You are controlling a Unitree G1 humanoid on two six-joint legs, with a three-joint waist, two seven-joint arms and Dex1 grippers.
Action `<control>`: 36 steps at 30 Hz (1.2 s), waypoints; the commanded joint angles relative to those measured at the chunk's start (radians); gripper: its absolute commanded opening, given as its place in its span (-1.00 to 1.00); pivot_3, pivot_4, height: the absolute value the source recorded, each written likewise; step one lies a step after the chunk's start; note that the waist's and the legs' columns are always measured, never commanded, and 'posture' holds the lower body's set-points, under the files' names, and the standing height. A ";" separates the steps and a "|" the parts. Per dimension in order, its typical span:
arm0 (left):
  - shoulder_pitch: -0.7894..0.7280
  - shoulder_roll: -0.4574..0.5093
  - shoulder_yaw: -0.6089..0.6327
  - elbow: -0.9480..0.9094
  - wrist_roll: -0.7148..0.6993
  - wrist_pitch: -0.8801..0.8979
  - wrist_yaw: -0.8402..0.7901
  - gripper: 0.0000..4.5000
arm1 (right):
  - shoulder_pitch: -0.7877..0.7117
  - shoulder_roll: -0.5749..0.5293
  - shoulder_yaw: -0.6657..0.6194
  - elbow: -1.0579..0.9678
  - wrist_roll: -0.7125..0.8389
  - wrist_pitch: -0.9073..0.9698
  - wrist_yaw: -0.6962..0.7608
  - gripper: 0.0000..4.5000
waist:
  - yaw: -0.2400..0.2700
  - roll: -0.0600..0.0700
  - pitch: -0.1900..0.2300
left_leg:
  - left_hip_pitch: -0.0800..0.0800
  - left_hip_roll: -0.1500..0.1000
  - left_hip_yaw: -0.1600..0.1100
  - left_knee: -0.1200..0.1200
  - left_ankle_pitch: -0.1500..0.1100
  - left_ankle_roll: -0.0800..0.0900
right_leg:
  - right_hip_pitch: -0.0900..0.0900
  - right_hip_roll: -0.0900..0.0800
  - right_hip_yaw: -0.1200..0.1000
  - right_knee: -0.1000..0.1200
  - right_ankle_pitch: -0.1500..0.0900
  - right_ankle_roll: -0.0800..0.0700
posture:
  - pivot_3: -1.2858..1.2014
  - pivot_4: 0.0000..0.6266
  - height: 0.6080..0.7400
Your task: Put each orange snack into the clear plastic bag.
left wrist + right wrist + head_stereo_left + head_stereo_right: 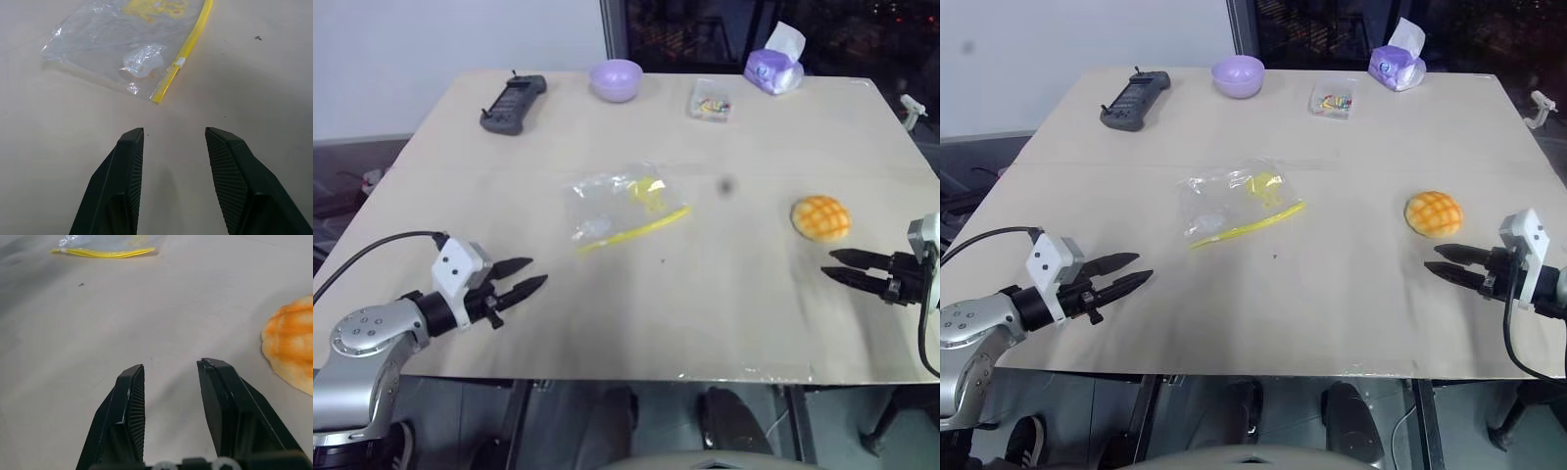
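Hovering low at the bottom of the frame, both arms are poised over the table [636,333] and nothing is in hand yet. At lower left, the left gripper [523,279] has its two black fingers spread with bare tabletop between them, aimed up and inward toward the clear plastic bag [619,208], which lies flat and crinkled near the middle of the frame, its yellow strip along the nearer edge. At lower right, the right gripper [1449,262] also shows its fingers parted and empty, tips pointing inward, with the orange snack [1433,213] sitting just above and beyond them, near but not touched. So this looks like the very start: the snack is outside the bag and well apart from it. The next move, I'd say, calls for the right gripper to swing toward the bun and close gently on its domed sides, while the left works the bag's mouth open, a fiddly job on thin film. Farther back, along the top edge, sit a black remote [513,103], a lilac bowl [616,79], a small clear box [710,101] of colourful bits and a tissue pack [774,67].
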 commanded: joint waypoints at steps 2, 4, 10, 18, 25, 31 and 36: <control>-0.018 0.012 -0.001 -0.020 -0.004 -0.009 0.002 -0.06 | 0.022 -0.017 -0.042 -0.083 0.036 0.031 -0.005 -0.17 | 0.000 0.000 0.000 | 0.000 0.000 0.000 0.000 0.000 0.000 | 0.000 0.000 0.000 0.000 0.000 0.000 | 0.03 -0.52 1.00; -0.035 0.012 -0.012 -0.008 0.002 -0.009 0.007 -0.06 | 0.025 -0.015 -0.047 -0.104 0.043 0.043 -0.015 -0.17 | 0.001 0.000 0.000 | 0.000 0.000 0.000 0.000 0.000 0.000 | 0.000 0.000 0.000 0.000 0.000 0.000 | 0.03 -0.52 1.00; -0.041 0.012 -0.017 -0.003 0.012 -0.016 0.009 -0.06 | 0.032 -0.013 -0.050 -0.134 0.056 0.066 -0.028 -0.17 | 0.001 0.000 0.000 | 0.000 0.000 0.000 0.000 0.000 0.000 | 0.000 0.000 0.000 0.000 0.000 0.000 | 0.03 -0.52 1.00; -0.046 0.010 -0.022 0.005 0.009 -0.012 -0.003 -0.06 | 0.022 -0.008 -0.044 -0.149 0.064 0.080 -0.041 -0.17 | 0.001 0.000 0.000 | 0.000 0.000 0.000 0.000 0.000 0.000 | 0.000 0.000 0.000 0.000 0.000 0.000 | 0.03 -0.52 1.00; -0.064 0.008 -0.026 0.019 -0.001 0.006 0.001 0.66 | 0.011 -0.007 -0.041 -0.141 0.068 0.087 -0.048 -0.14 | 0.001 0.000 0.000 | 0.000 0.000 0.000 0.000 0.000 0.000 | 0.000 0.000 0.000 0.000 0.000 0.000 | 0.03 -0.52 1.00; -0.103 0.012 -0.052 0.049 0.054 -0.052 0.016 1.00 | 0.010 -0.010 -0.047 -0.167 0.118 0.136 -0.035 0.55 | 0.001 0.000 0.000 | 0.000 0.000 0.000 0.000 0.000 0.000 | 0.000 0.000 0.000 0.000 0.000 0.000 | 0.03 -0.52 1.00; -0.215 0.006 -0.121 0.147 0.190 -0.232 0.067 1.00 | -0.052 0.022 -0.050 -0.196 0.165 0.144 -0.070 0.98 | 0.002 0.000 0.000 | 0.000 0.000 0.000 0.000 0.000 0.000 | 0.000 0.000 -0.001 0.000 0.000 0.000 | 0.03 -0.52 1.00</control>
